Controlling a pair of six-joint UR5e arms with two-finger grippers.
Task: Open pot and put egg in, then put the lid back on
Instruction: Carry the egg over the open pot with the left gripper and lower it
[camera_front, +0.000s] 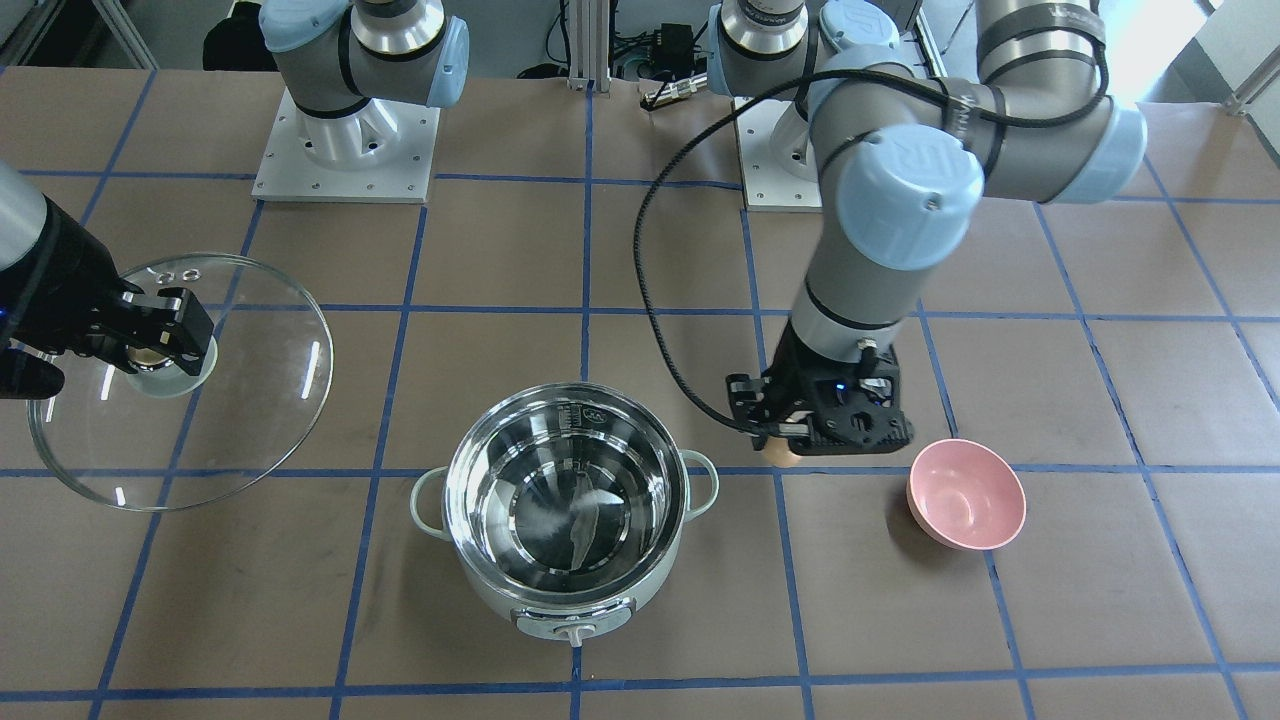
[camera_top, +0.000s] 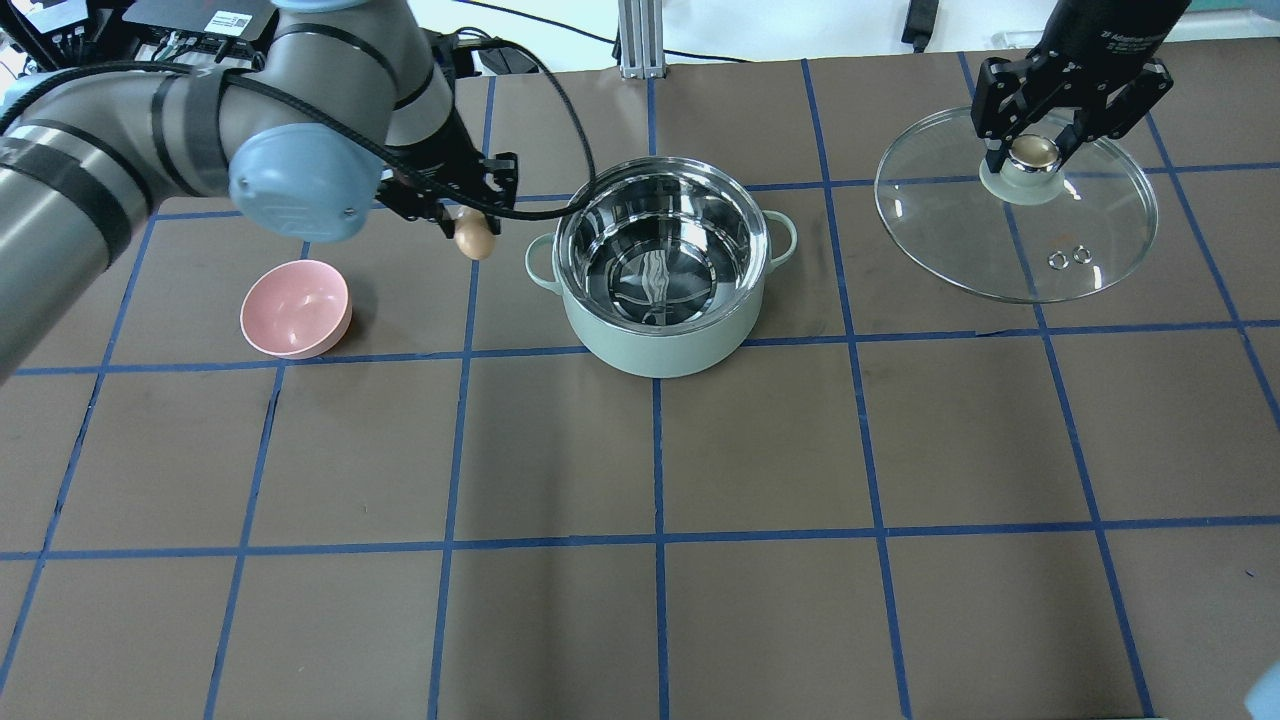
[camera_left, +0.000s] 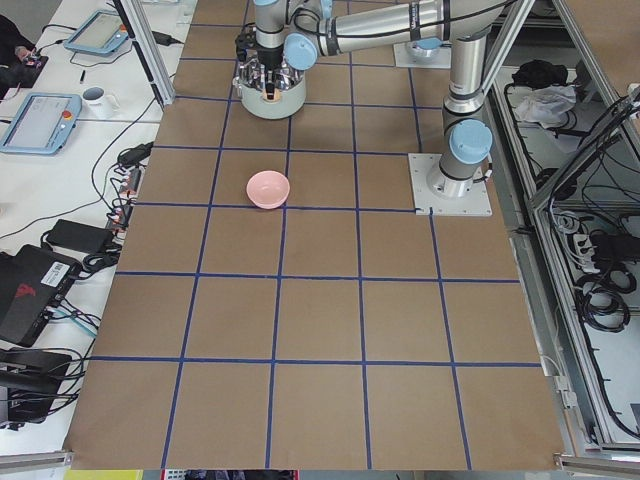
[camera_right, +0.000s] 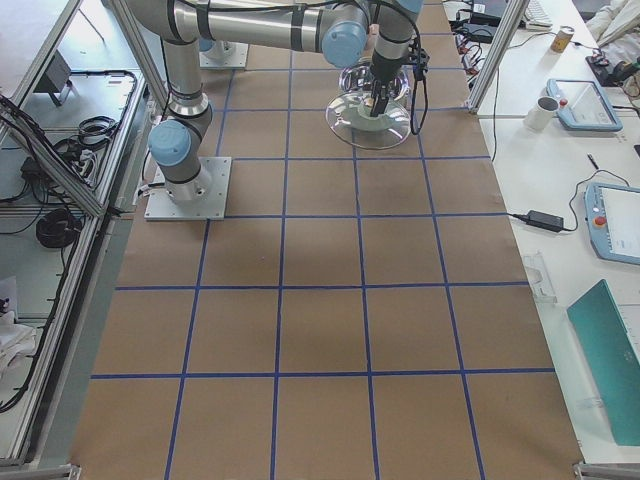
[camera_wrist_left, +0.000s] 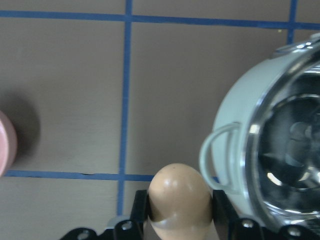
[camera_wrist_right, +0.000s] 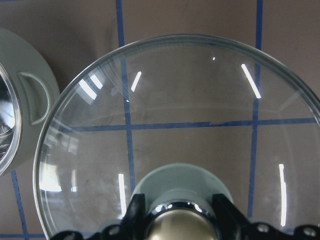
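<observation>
We are finding the left gripper (camera_top: 468, 228) closed on the egg (camera_top: 476, 241) at 9 o'clock of the open pot (camera_top: 660, 345), the right gripper (camera_top: 1035, 152) clamping the lid (camera_top: 1015, 240) by its knob at 2 o'clock, and we are judging a carry over the rim as next.

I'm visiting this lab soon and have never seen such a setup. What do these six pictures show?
Two robot arms are bolted to a table with a blue grid. Four pictures come from fixed cameras: one facing the robot, one above the table, one at each table end. The last two come from cameras on the wrists. On the table stand an open green pot and a pink bowl. The left hand grips an egg beside the pot; the right hand holds the glass lid aside.
</observation>
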